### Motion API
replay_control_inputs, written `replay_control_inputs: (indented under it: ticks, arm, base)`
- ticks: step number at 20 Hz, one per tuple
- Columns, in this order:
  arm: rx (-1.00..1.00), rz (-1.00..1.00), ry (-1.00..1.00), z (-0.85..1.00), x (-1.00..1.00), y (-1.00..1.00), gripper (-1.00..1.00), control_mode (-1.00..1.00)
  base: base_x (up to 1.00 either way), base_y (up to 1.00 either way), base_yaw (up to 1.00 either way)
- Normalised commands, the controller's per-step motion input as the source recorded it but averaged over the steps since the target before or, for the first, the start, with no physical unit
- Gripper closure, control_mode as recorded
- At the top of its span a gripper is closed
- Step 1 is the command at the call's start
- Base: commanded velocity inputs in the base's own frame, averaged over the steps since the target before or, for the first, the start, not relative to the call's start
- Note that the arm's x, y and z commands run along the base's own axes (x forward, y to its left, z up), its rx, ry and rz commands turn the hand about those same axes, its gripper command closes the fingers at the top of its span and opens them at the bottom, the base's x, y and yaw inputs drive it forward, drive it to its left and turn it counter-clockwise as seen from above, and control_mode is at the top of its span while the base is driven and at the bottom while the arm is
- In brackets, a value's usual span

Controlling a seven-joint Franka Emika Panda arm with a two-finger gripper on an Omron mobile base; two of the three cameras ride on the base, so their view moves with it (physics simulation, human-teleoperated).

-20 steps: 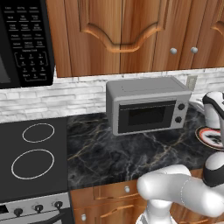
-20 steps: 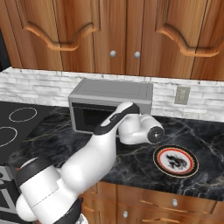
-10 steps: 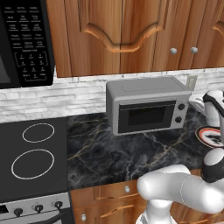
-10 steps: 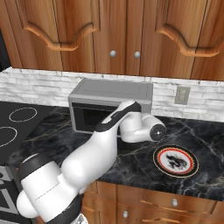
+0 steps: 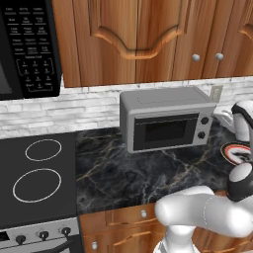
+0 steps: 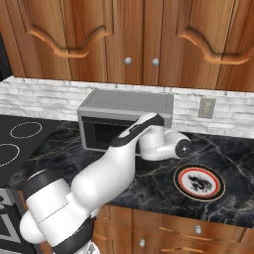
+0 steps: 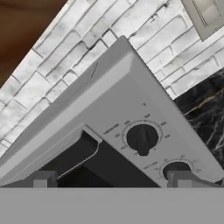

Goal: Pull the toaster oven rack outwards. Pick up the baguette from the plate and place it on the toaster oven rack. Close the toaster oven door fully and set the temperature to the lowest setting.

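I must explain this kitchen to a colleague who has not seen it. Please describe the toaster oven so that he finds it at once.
Look along the dark marble counter to the white brick wall. The toaster oven stands there, right of the black stovetop. It is a light-grey metal box with two dark round knobs at its right front, unlike the black microwave with a keypad higher up.

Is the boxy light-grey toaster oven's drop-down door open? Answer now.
No: the boxy light-grey toaster oven has its dark-glass drop-down door shut flush against its front.
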Motion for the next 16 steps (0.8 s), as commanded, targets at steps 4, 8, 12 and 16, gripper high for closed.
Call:
replay_control_inputs:
  ticks: [4, 8, 12, 16]
  arm:
    - [0.00, 0.03, 0.00, 0.04, 0.03, 0.00, -1.00, -1.00]
    - [0.00, 0.00, 0.00, 0.04, 0.00, 0.00, -1.00, -1.00]
    - [0.07, 0.00, 0.00, 0.00, 0.00, 0.01, -1.00, -1.00]
    - [0.19, 0.00, 0.00, -0.28, 0.08, 0.06, -1.00, -1.00]
  base:
    - [0.00, 0.00, 0.00]
    - [0.00, 0.00, 0.00]
    - [0.00, 0.00, 0.00]
    - [0.00, 0.00, 0.00]
